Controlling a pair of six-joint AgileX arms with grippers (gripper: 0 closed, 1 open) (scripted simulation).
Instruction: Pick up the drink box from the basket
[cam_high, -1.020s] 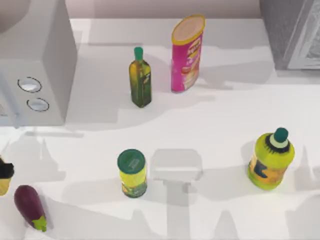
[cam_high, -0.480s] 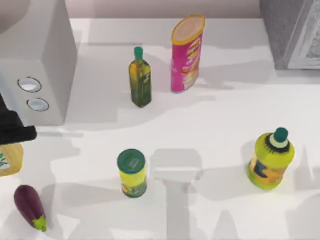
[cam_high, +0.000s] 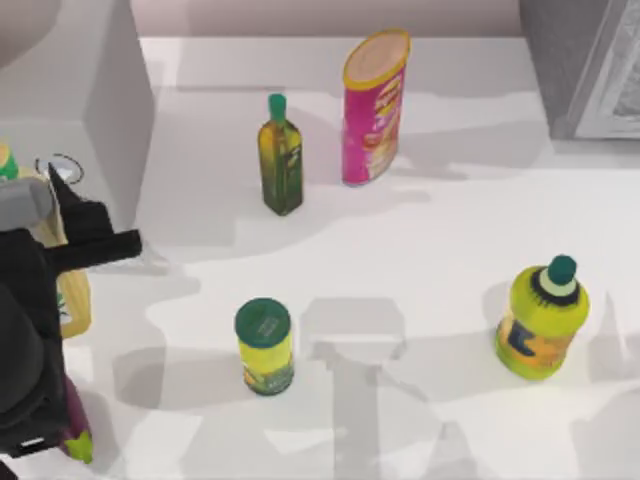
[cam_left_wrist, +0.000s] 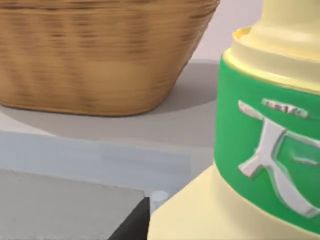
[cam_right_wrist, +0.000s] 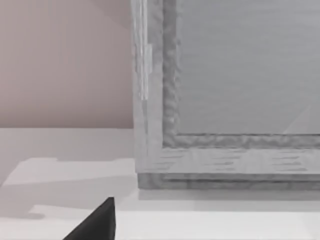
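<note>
We see a white table (cam_high: 430, 250) with things standing on it. At the back an oil bottle (cam_high: 281, 160) stands just beside a tall pink tube (cam_high: 374, 108), a short yellow can (cam_high: 265, 348) stands near the front, and a round yellow-green bottle (cam_high: 540, 320) stands on the right. A purple eggplant (cam_high: 76, 428) lies at the front left, and a big grey box (cam_high: 85, 110) stands at the back left.

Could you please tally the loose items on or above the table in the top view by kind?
Bottles: 2, the oil bottle and the round yellow-green bottle.
Cans: 1, the yellow can.
Canisters: 1, the pink canister.
Drink boxes: 1, the drink box.
Vegetables: 1, the eggplant.
Total: 6.
</note>
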